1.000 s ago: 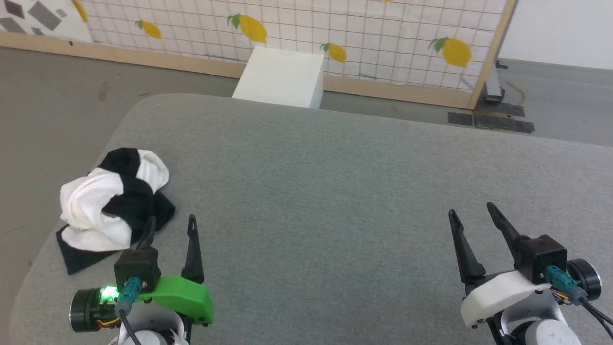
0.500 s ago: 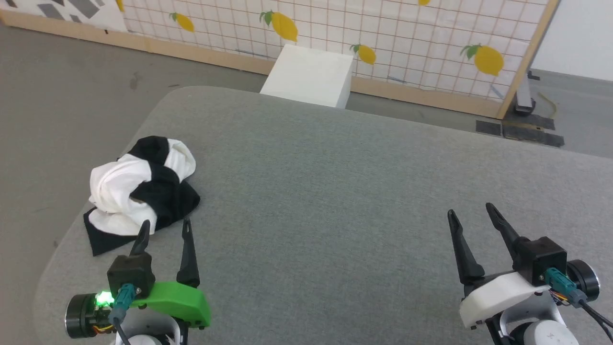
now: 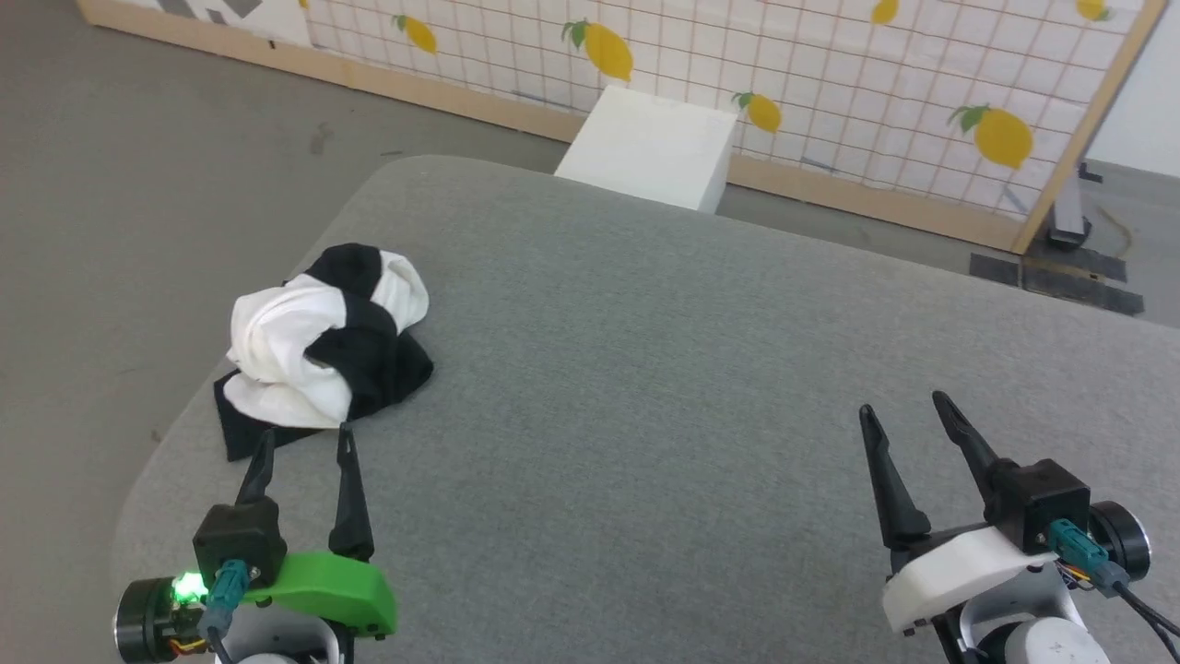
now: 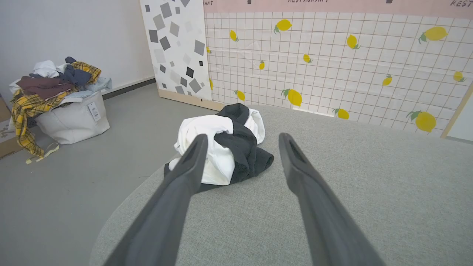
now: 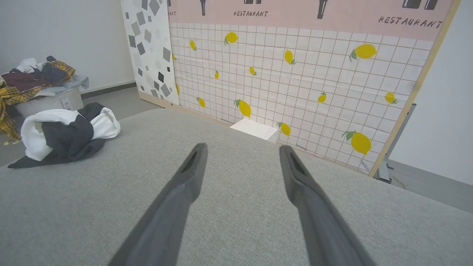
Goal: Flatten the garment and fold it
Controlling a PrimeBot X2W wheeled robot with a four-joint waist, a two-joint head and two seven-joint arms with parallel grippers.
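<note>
At the left edge of the grey counter (image 3: 645, 369) the garment (image 3: 323, 341) lies crumpled in a heap, white folds wound with black, one black flap flat toward the rim. Against a second ago the whole head view has swung, so the camera turned: the heap, the counter's corner and the white box (image 3: 650, 148) beyond the far edge all sit further right in the picture, and the heap keeps the same crumple. Then one finger of the left hand (image 3: 306, 432) overlapped the heap in the head view; now that fingertip still overlaps its near edge. On the floor (image 3: 138, 184) left of the counter, in the left wrist view, a pale bag (image 4: 74, 118) stands heaped with clothes (image 4: 48, 79), among them a yellow plaid piece that spills down its side. The left hand is spread wide and holds nothing, pointing at the heap, which shows between and beyond its fingers in its wrist view. The right hand (image 3: 902, 403) is spread as wide, empty, above bare counter well apart from the garment, as it was a second ago.
</note>
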